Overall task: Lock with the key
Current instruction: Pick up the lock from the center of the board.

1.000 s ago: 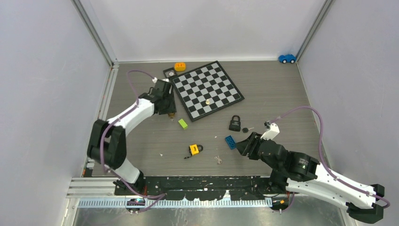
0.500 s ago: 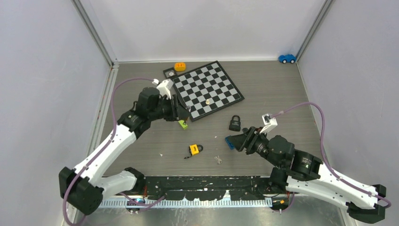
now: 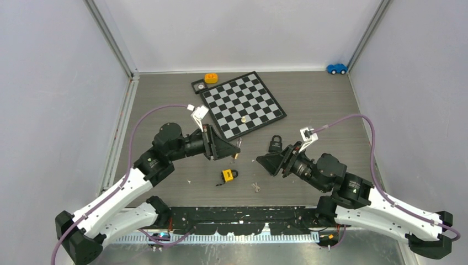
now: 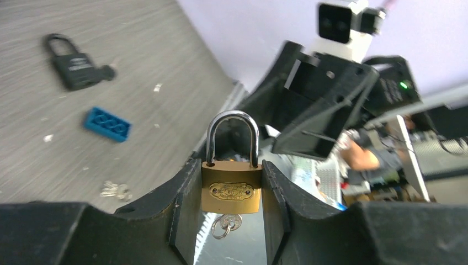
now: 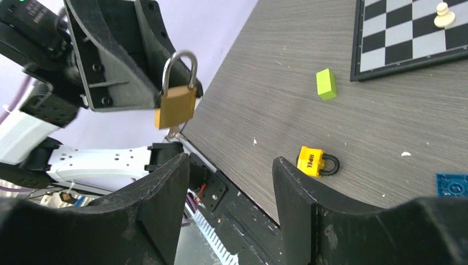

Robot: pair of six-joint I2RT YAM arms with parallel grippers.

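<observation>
A brass padlock (image 4: 230, 187) with a steel shackle is held above the table, and my left gripper (image 4: 230, 194) is shut on its body. The small silvery key (image 4: 225, 224) with a ring hangs from the padlock's underside. In the right wrist view the same padlock (image 5: 176, 105) hangs off the left gripper (image 5: 118, 55), with the key (image 5: 173, 131) just showing below. My right gripper (image 5: 230, 161) is open and empty, facing the padlock from a short way off. From above, the left gripper (image 3: 234, 150) and the right gripper (image 3: 264, 161) point at each other.
A yellow padlock (image 3: 229, 175) and loose keys (image 3: 255, 187) lie near the front. A black padlock (image 3: 276, 144) lies by the right arm. The chessboard (image 3: 243, 105), a green block (image 5: 326, 84), a blue brick (image 4: 107, 124) and a blue toy car (image 3: 336, 68) are also here.
My left arm has swung from the chessboard's left corner towards the table's middle, carrying the brass padlock. My right gripper has moved left towards it and opened wider.
</observation>
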